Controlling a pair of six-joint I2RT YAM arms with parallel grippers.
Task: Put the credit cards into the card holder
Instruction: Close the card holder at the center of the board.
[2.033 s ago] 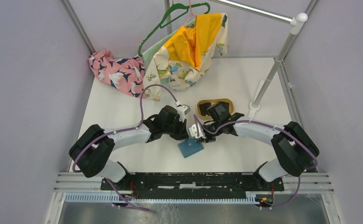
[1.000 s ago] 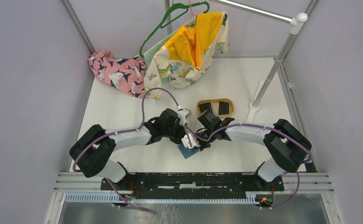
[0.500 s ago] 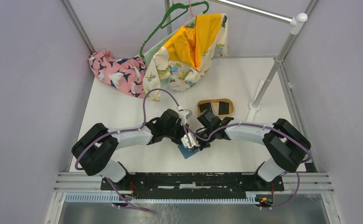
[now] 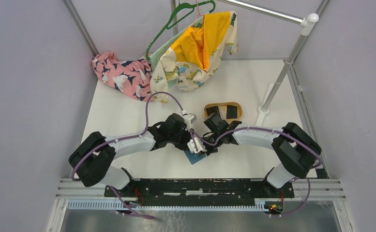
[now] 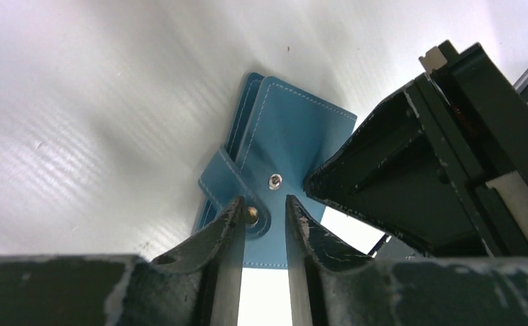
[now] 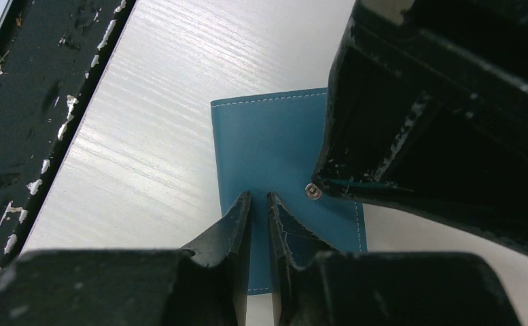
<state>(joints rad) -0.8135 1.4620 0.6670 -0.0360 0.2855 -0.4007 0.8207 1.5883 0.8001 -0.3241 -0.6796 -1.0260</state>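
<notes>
Card holder (image 4: 196,158): one, teal, soft stitched leather look, metal snap, lying on white ribbed table (image 4: 127,111) near arm-side edge; grey walls around. Credit cards (image 4: 232,111): two dark seen, in oval wooden tray (image 4: 223,103) behind. Two black grippers meet over holder. Left gripper (image 5: 264,207) narrowly parted, snap tab (image 5: 220,180) between fingers. Right gripper (image 6: 258,197) nearly closed, tips on holder; grip cannot tell.

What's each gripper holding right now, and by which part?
Left gripper straddles the card holder's snap tab, jaws apart, no clamp visible. Right gripper has its nearly closed tips on the cover; pinching or just pressing, cannot tell.
</notes>
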